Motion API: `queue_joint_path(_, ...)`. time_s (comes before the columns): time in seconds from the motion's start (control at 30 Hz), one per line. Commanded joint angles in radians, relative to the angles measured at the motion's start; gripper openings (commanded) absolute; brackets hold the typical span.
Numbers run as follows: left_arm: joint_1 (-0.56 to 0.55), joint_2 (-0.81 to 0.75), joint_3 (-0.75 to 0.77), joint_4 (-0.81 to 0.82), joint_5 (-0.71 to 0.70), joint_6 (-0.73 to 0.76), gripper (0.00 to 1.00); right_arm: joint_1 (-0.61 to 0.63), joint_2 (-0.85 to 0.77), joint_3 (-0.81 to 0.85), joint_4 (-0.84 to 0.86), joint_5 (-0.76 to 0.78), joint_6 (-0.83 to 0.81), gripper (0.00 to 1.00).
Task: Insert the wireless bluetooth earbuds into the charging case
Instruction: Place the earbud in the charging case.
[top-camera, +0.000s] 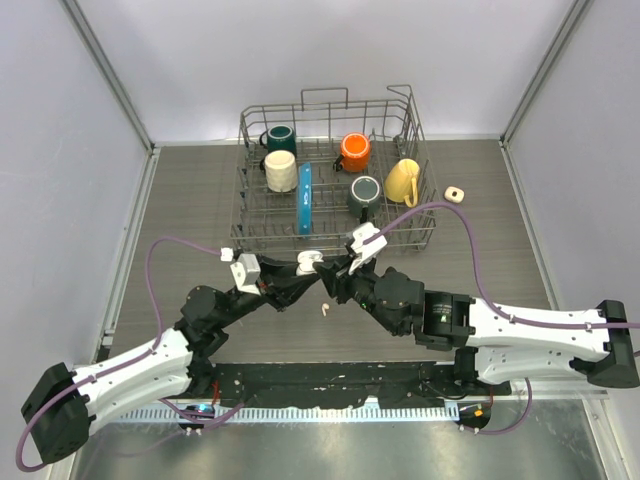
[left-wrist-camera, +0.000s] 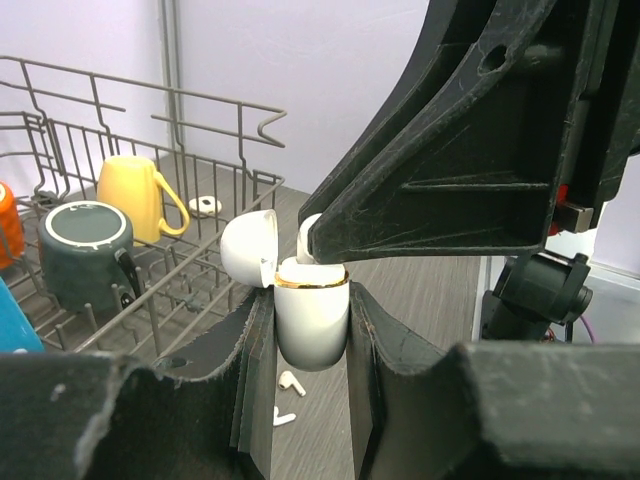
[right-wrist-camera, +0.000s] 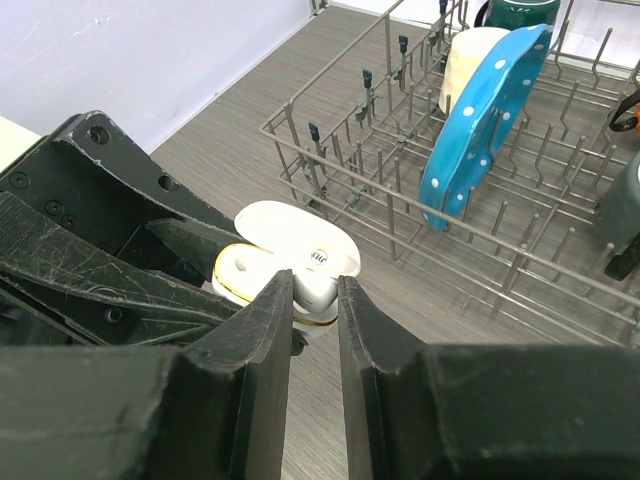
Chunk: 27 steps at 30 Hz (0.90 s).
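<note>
In left gripper: case (top-camera: 309, 262) just beside rack (top-camera: 280, 243) front edge

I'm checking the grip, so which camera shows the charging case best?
The left wrist view: the open charging case stands clamped in the left gripper, lid hinged back. The right wrist view shows only its open top behind the right gripper and earbud. The top view shows it tiny.

Right jaws tight on white earbud (right-wrist-camera: 317, 286) above open charging case (right-wrist-camera: 243, 273), dish rack (right-wrist-camera: 400, 180) beyond.
</note>
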Motion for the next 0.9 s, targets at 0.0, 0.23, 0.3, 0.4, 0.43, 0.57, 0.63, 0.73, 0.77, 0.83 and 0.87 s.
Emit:
queue_joint_path(0.0,0.007,-0.006,0.018,0.126,-0.064,0.03,0.0,0.012,0.013,0.032,-0.032,-0.019,0.019,0.01)
queue_joint_path(0.23,0.008,-0.001,0.02,0.132,-0.035,0.026,0.0,0.012,0.028,0.05,-0.035,-0.006,0.029,0.11)
queue_joint_path(0.3,0.008,-0.003,0.018,0.132,-0.035,0.026,0.0,0.012,0.032,0.07,-0.067,-0.008,0.056,0.3)
queue_joint_path(0.4,0.007,-0.007,0.015,0.132,-0.033,0.026,0.0,0.012,0.04,0.096,-0.099,-0.005,0.111,0.6)
queue_joint_path(0.43,0.007,-0.006,0.013,0.132,-0.033,0.028,0.0,0.012,0.04,0.104,-0.108,-0.009,0.121,0.64)
queue_joint_path(0.57,0.008,-0.009,0.01,0.132,-0.03,0.025,0.0,0.012,0.026,0.133,-0.118,-0.019,0.188,0.77)
queue_joint_path(0.63,0.007,-0.014,0.007,0.132,-0.033,0.026,0.0,0.01,0.011,0.147,-0.119,-0.023,0.225,0.83)
queue_joint_path(0.73,0.007,-0.023,0.007,0.132,-0.033,0.023,0.0,0.004,-0.009,0.172,-0.133,-0.031,0.265,0.86)
queue_joint_path(0.77,0.007,-0.027,0.006,0.13,-0.033,0.025,0.0,0.001,-0.015,0.178,-0.136,-0.034,0.276,0.87)
queue_joint_path(0.83,0.007,-0.033,0.001,0.129,-0.041,0.025,0.0,-0.005,-0.033,0.193,-0.148,-0.043,0.298,0.87)
queue_joint_path(0.87,0.007,-0.035,-0.003,0.129,-0.043,0.026,0.0,-0.013,-0.04,0.201,-0.156,-0.057,0.303,0.87)
